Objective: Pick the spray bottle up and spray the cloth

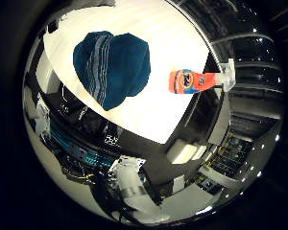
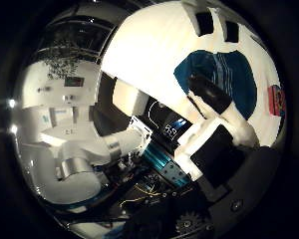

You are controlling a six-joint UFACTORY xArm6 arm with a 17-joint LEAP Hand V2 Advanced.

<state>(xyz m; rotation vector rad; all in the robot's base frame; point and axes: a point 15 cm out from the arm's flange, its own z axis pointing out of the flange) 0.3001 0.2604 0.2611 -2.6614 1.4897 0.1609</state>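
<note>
Pale worktop (image 1: 149, 103) seen from above, from the palm of the hand (image 2: 217, 127). Dark blue cloth (image 1: 113, 67) with lighter stripes lying bunched in a rounded heap on the worktop, close to one edge. Orange bottle (image 1: 189, 81) with a white spray head standing upright on the same worktop, near one edge, set apart from the cloth with bare surface between them. Spray head at the top of the bottle. Neither cloth nor bottle touched by anything. Hand held above the worktop, clear of both things, nothing in its grasp. White and black fingers (image 2: 212, 94) reaching out from the palm across the thumb-side view, with the cloth showing behind them; fingers look extended and relaxed rather than clenched. White arm (image 2: 77, 167) with a grey joint band curving below the hand, beside the worktop's edge. Beyond the worktop, a dim room with shelving and scattered equipment, too small and dark to tell in detail.
</note>
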